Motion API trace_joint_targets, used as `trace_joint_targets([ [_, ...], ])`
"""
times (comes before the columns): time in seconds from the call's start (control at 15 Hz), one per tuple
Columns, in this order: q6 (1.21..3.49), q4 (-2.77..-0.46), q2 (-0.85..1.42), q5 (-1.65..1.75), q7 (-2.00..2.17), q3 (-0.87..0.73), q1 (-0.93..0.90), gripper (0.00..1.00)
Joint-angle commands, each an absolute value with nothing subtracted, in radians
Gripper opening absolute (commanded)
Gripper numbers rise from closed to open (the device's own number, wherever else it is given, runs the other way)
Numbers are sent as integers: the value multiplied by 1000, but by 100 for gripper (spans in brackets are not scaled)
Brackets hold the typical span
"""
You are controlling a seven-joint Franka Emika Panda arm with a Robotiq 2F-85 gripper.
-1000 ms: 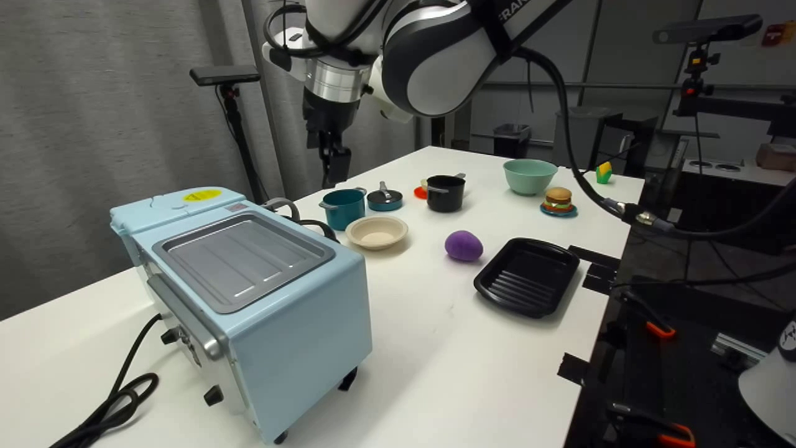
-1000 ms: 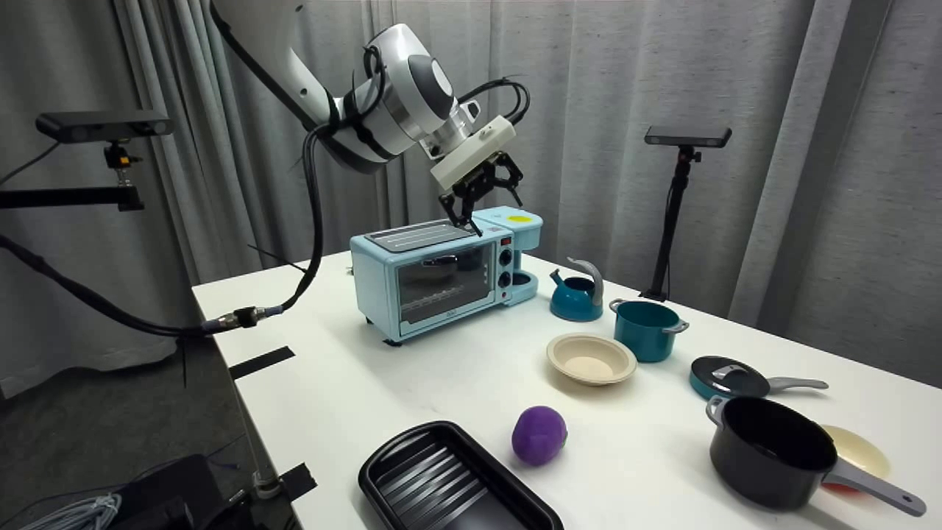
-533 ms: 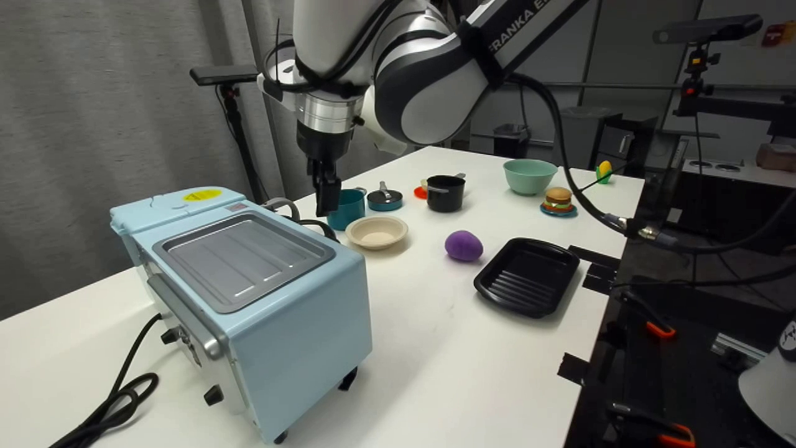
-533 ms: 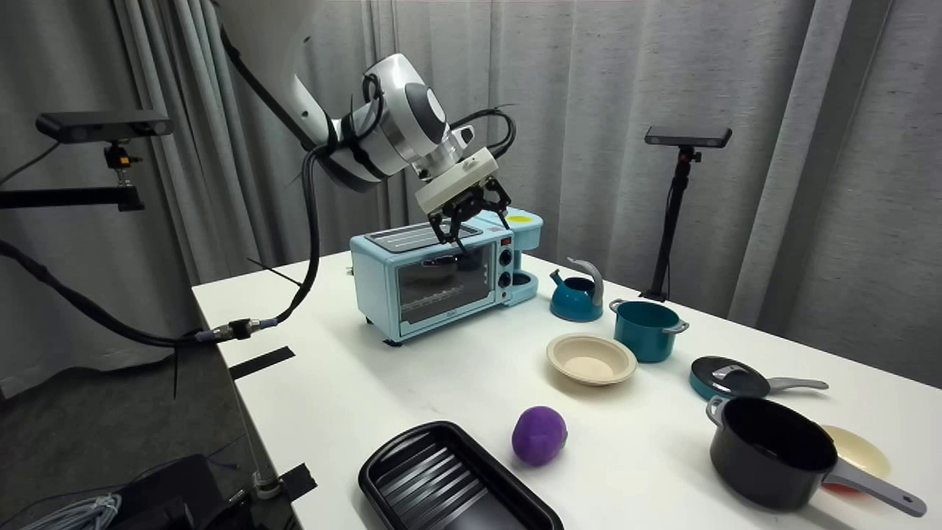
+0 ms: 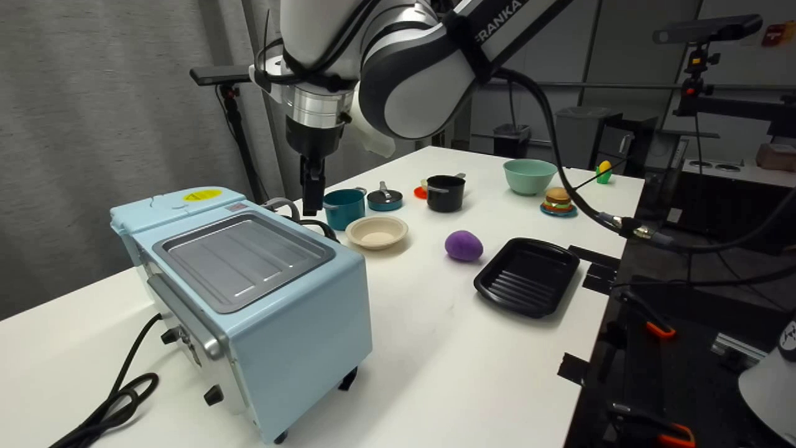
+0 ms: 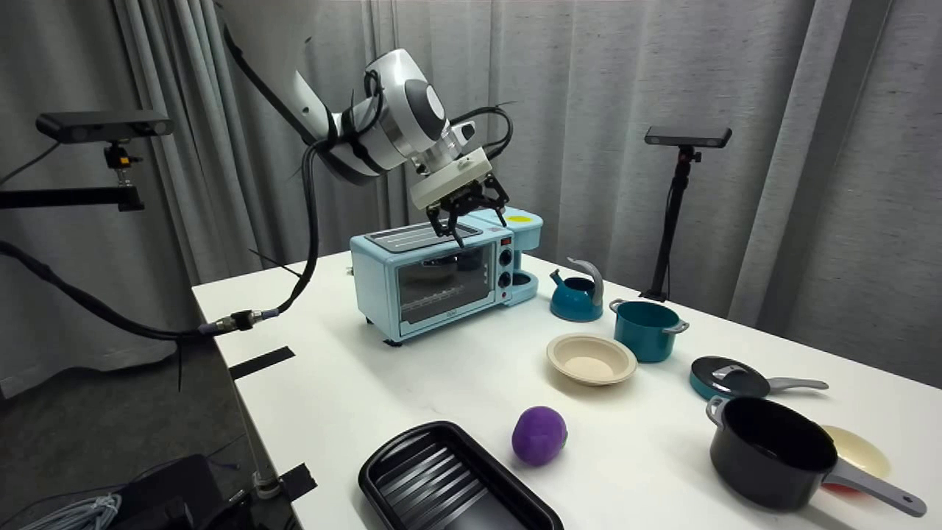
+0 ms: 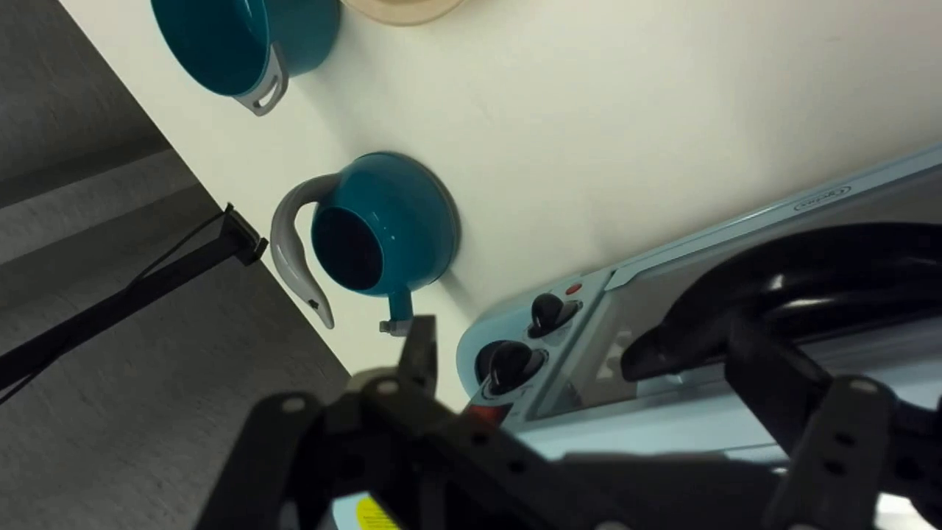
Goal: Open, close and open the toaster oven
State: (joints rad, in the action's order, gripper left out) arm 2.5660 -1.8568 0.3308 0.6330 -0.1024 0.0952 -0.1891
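Note:
The light blue toaster oven (image 5: 305,336) stands on the table, and in an exterior view the oven (image 6: 375,294) has its glass door (image 6: 441,283) closed. Just above and before the upper front edge hangs my gripper (image 6: 483,232), tilted, fingers spread apart. In an exterior view my gripper (image 5: 311,202) shows edge-on behind the oven. The wrist view has the black door handle (image 7: 809,272) beyond the right finger of my gripper (image 7: 586,338), and two knobs (image 7: 509,366) of the oven between the fingers. Nothing is held; finger contact with the handle cannot be made out.
A teal kettle (image 6: 576,300) stands close beside the oven, then a teal pot (image 6: 642,335) and a beige bowl (image 6: 591,361). Nearer are a purple eggplant (image 6: 539,436), a black tray (image 6: 460,478) and a dark saucepan (image 6: 769,464). A black cord (image 5: 118,404) trails behind the oven.
Over the last second my gripper has come down toward the oven's top front edge, shifting sideways along it toward the glass door. During the last half second it moved only slightly. The oven has not changed.

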Motion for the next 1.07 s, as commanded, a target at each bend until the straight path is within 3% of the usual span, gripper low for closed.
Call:
trace_joint_targets([
  [0.0,2519,-1830,336,567,-115,102,-195,100],
  [1.0,2435,-1773,390,444,-91,106,-216,100],
])
